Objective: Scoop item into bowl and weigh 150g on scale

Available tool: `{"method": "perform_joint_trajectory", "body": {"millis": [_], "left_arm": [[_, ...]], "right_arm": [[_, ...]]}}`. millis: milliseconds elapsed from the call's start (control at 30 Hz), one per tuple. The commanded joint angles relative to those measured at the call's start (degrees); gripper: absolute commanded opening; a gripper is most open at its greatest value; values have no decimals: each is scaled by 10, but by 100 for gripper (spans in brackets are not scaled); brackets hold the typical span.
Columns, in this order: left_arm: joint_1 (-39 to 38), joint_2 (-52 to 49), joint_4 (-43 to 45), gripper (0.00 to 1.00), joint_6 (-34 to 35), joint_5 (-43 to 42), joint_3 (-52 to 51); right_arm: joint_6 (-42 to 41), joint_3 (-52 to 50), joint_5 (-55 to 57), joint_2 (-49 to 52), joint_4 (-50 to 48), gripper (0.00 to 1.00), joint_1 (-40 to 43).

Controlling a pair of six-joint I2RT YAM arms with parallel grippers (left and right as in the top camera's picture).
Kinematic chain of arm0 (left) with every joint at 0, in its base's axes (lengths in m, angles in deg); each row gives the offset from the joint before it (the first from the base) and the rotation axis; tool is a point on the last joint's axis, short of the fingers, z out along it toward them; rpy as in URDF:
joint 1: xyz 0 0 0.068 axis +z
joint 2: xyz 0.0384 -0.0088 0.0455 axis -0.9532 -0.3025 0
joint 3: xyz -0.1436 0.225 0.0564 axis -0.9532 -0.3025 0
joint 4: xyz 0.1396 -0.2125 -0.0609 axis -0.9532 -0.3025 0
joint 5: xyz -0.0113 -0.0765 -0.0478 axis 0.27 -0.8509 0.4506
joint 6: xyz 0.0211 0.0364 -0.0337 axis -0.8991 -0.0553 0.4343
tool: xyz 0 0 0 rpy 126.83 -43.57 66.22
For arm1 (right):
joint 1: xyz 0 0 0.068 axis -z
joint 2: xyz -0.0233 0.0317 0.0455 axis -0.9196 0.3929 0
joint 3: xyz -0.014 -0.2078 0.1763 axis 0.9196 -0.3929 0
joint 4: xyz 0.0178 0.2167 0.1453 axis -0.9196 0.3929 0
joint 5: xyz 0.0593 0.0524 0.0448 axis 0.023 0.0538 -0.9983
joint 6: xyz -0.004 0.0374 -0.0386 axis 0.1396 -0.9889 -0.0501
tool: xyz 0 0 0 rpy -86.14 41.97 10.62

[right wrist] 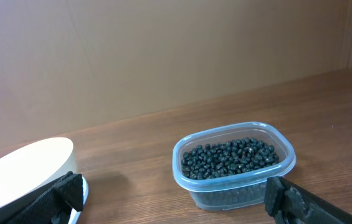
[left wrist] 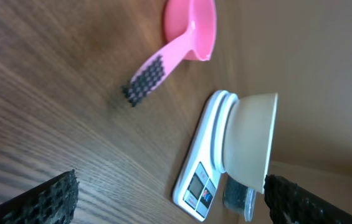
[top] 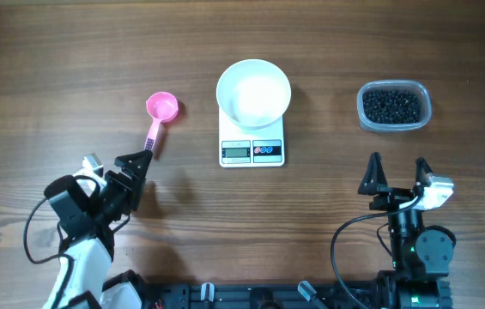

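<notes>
White bowl (top: 253,90) on scale (top: 251,152), pink scoop (top: 160,110) nr left gripper (top: 120,159).

In the left wrist view, the top edge is cutting off the cup of the pink scoop (left wrist: 176,45), and the bowl (left wrist: 253,140) and scale (left wrist: 200,158) are hiding most of the clear tub (left wrist: 238,196). The scale's display (top: 236,152) is showing digits too small to read. In the right wrist view, the left and bottom edges are cropping the bowl, which is covering nearly all of the scale.
</notes>
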Motion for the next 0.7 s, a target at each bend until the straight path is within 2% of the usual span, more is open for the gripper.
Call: {"method": "perform_joint_trajectory", "body": {"millis": [0,300,667], "left_arm": [[4,-34,17,100,-3,6,-2],[4,-85,40,100,-3,24,-2],[3,-96,35,100,-3,45,-2]], "right_arm": [[-2,-1,-1,-6,-3,100,2],[-2,-1,-1,-6,-3,100,2],[-2,-1,-1,-6,-3,100,2]]}}
